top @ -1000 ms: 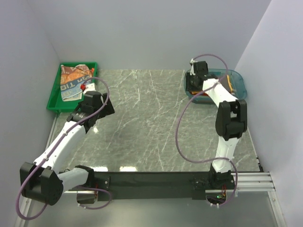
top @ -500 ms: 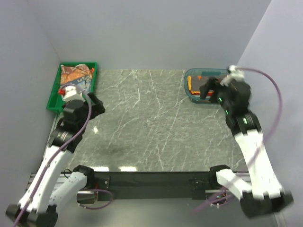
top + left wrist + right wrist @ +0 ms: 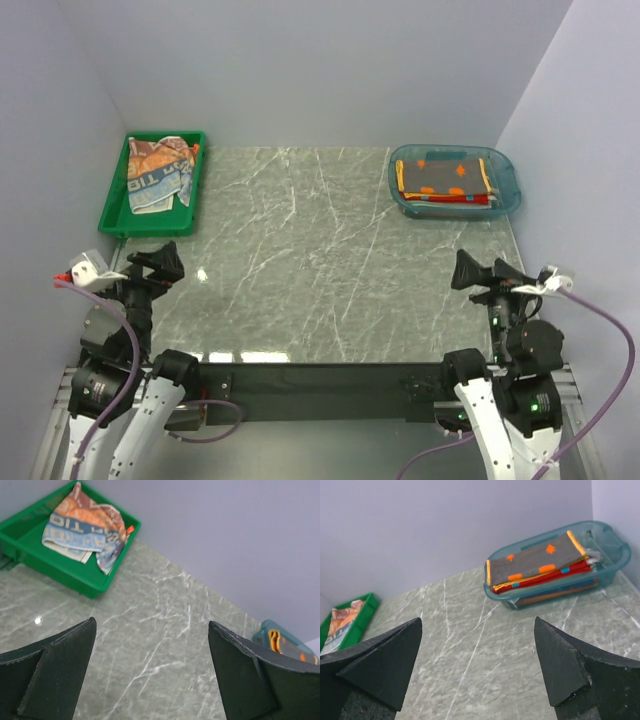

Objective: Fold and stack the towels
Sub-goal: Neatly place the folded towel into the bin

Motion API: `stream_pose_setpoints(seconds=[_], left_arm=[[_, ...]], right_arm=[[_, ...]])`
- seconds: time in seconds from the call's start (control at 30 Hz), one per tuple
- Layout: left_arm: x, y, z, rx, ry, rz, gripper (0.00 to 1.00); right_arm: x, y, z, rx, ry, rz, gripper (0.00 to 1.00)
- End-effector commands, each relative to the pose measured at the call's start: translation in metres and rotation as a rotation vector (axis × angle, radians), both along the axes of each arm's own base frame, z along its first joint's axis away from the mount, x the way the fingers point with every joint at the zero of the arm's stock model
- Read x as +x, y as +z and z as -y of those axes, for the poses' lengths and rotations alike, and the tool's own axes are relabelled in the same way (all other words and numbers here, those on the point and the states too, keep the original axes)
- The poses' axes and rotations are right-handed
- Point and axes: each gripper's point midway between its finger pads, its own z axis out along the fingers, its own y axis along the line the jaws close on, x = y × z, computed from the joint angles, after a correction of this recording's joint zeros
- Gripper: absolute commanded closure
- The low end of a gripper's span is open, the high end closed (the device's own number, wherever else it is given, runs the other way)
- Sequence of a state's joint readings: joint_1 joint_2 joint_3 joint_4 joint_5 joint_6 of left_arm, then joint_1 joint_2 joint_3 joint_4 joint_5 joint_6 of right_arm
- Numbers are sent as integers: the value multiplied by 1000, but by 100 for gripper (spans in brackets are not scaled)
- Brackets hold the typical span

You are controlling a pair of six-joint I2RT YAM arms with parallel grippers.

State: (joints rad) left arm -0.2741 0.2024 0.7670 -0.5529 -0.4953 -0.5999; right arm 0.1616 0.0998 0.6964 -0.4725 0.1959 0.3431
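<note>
Seen from overhead, both arms sit low at the near edge of a marbled table (image 3: 320, 250). The left gripper (image 3: 158, 268) and the right gripper (image 3: 478, 272) each hold nothing, and their fingers are spread wide.

Well ahead of the left gripper, in the far left corner, a green tray (image 3: 113, 215) holds one crumpled towel (image 3: 155, 175). Well ahead of the right gripper, in the far right corner, a clear blue tub (image 3: 508, 190) holds a flat folded stack (image 3: 445, 178).

The left wrist view adds detail on the towel. It is orange and tan with a blue band of white lettering, bunched at the tray's far end, with one corner hanging toward the right-hand rim. The tub shows only as a sliver at the right edge.

The right wrist view shows the stack from the side. A grey towel (image 3: 535, 560) with orange marks and yellow edging lies on top, a red towel (image 3: 545, 577) sits beneath it, and more layers lie below. The tray is barely visible at the left edge.
</note>
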Motion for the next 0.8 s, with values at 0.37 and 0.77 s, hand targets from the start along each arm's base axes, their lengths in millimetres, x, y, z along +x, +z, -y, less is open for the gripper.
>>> stream_pose_setpoints(seconds=[0.37,0.77], left_arm=[[-3,-15,-7,-8,36,15,1],[-1,-18,-11,8,58,7,0]], right_arm=[[-16,-4,4,-15,-3,113,0],[-15,-4,4,-20,-4,106,0]])
